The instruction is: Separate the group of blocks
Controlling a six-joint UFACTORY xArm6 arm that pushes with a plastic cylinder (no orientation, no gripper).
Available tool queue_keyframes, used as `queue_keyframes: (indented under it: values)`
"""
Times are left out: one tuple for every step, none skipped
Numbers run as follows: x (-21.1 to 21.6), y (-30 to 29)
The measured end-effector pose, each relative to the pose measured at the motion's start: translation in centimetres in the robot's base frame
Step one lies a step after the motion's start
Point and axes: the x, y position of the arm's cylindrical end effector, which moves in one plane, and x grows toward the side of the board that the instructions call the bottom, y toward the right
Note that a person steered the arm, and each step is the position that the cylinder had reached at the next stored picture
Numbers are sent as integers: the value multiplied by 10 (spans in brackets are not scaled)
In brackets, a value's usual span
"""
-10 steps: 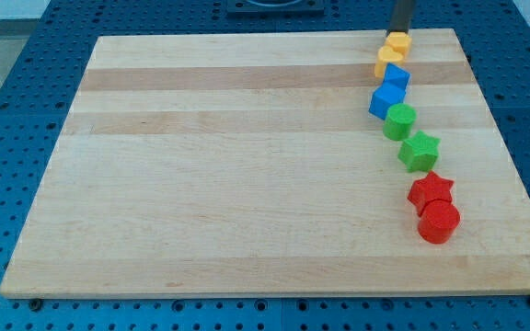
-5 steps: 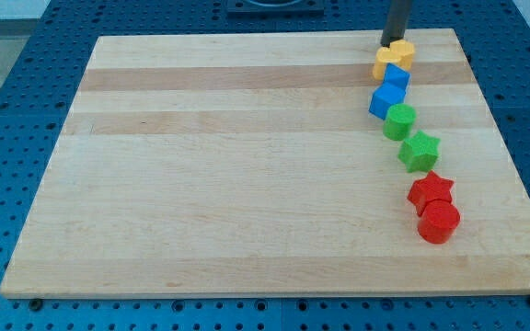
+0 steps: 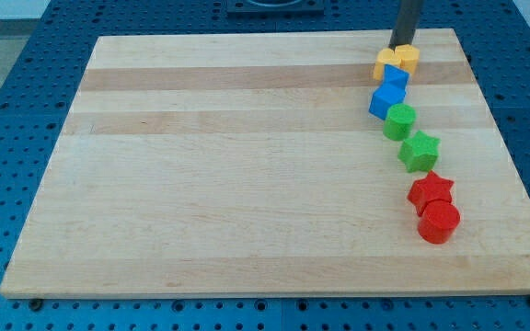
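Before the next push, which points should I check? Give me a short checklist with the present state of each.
1. My tip is visible, at the chain's top end: ok.
2. Tip close against the yellow blocks: ok; real contact: cannot tell.
3. Blocks separated: not ok; yellow blocks, blue blocks, green cylinder, green star, red star and red cylinder form one chain.
4. All blocks on the wooden board: ok.
5. Yellow blocks away from the board's top edge: not ok, close.
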Motion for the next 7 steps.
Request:
queue_keyframes:
  values:
    - [17, -2]
    - [19, -5]
    - [24, -12]
    - [44, -23]
    - [64, -28]
    - [81, -30]
    - [97, -42]
